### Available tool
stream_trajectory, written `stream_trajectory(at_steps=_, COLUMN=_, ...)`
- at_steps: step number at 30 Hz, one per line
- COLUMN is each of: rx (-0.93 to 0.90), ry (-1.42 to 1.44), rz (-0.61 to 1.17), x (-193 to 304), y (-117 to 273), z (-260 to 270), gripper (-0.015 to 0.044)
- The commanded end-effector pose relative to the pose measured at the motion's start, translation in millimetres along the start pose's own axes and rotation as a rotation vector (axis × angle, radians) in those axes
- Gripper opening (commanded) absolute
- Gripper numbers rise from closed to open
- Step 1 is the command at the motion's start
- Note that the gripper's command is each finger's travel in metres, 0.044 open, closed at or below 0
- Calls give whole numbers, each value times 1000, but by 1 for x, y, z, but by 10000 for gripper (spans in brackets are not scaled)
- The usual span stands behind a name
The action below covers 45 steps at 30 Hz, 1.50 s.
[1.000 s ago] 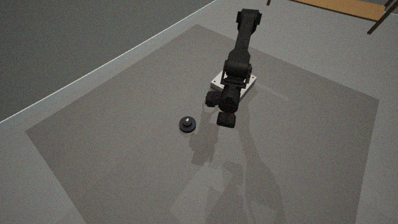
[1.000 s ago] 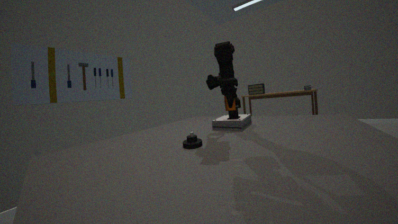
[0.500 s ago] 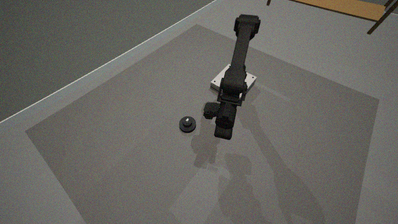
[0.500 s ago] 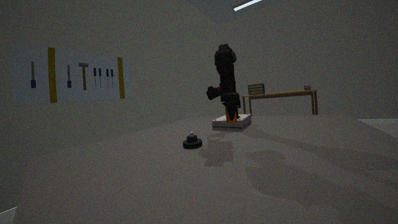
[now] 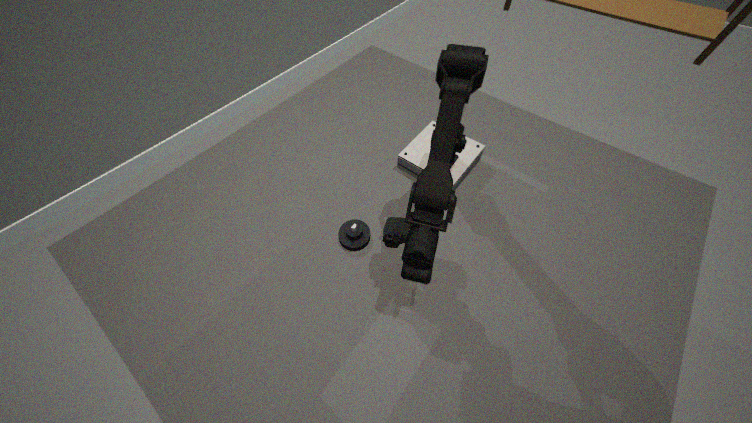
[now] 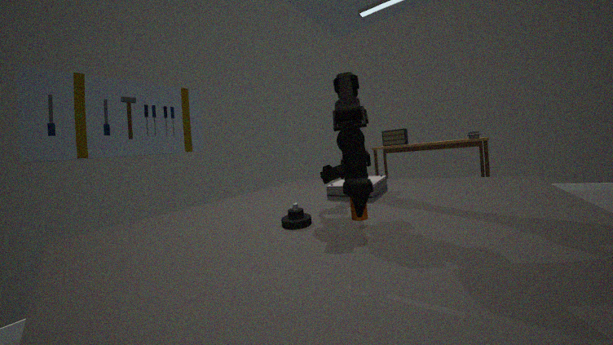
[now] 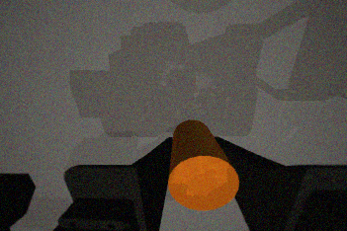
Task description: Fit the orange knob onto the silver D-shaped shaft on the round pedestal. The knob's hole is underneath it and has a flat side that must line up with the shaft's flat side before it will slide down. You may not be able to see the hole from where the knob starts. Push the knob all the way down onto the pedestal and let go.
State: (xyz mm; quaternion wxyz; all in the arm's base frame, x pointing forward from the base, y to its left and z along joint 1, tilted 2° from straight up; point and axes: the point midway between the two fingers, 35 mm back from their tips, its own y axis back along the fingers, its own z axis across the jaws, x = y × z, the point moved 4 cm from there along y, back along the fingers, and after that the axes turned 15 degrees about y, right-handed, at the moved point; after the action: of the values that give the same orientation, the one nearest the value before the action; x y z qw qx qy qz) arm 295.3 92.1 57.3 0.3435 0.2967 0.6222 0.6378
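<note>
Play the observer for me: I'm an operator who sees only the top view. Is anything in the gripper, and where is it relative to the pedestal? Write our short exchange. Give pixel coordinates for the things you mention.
Operator: From the top, the arm hides the gripper's fingers. Is it holding anything?
Observer: Yes. The wrist view shows the orange knob (image 6: 359, 215) (image 7: 204, 183) clamped between the fingers of the gripper (image 6: 359, 212) (image 7: 192, 141).
Operator: Is the knob over the pedestal?
Observer: No. In the exterior view it hangs off to the right of the round pedestal (image 5: 354, 240) (image 6: 296, 222), with a gap between them.
Operator: Can you see its hole?
Observer: No, the wrist view shows only the knob's plain top end and its side; the underside is hidden.
</note>
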Motion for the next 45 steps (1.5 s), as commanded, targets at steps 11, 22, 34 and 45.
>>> stream_trajectory(at_steps=11, rx=11, ry=3, rz=3, x=1, y=-20, z=2, gripper=53)
stream_trajectory(at_steps=22, rx=11, ry=3, rz=3, x=1, y=-20, z=2, gripper=240)
stream_trajectory(at_steps=34, rx=11, ry=3, rz=3, x=1, y=-20, z=2, gripper=240)
stream_trajectory(at_steps=45, rx=13, ry=-2, rz=0, x=1, y=60, z=4, gripper=440)
